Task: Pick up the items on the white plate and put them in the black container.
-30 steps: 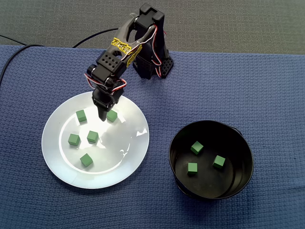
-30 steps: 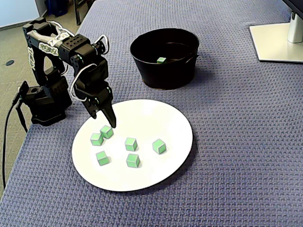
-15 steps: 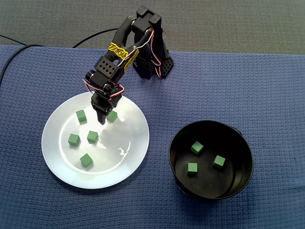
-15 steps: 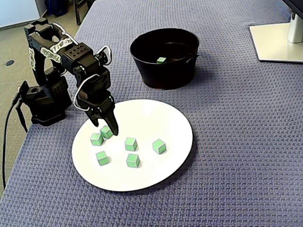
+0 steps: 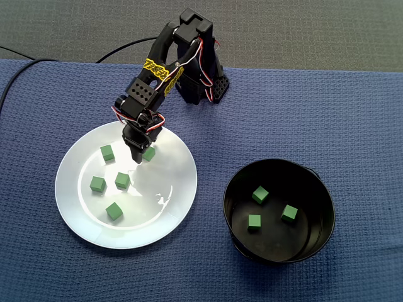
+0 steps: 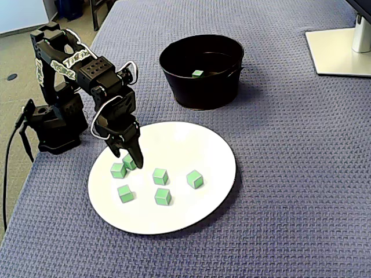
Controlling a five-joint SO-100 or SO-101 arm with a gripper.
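Note:
Several small green cubes lie on the white plate (image 5: 82, 214) (image 6: 191, 214). My black gripper (image 5: 140, 155) (image 6: 131, 161) points down at the plate's edge nearest the arm base. Its fingers stand slightly apart around one green cube (image 5: 150, 154) (image 6: 128, 164), which they partly hide. Another cube (image 5: 107, 152) (image 6: 118, 170) lies just beside it. The jaws look open, and the cube rests on the plate. The black container (image 5: 279, 251) (image 6: 200, 92) stands apart from the plate. It holds three green cubes (image 5: 260, 194) in the fixed view from above, and one cube (image 6: 197, 73) shows in the other.
Everything sits on a blue woven cloth (image 5: 315, 113). The arm's base (image 5: 201, 88) (image 6: 55, 124) stands behind the plate, with a black cable (image 5: 25, 63) trailing off. A white monitor foot (image 6: 342, 52) rests at the cloth's far corner in a fixed view.
The gripper has come down and shifted slightly towards the cube at the plate's near-arm edge; its tips now sit around that cube. The cubes have not moved.

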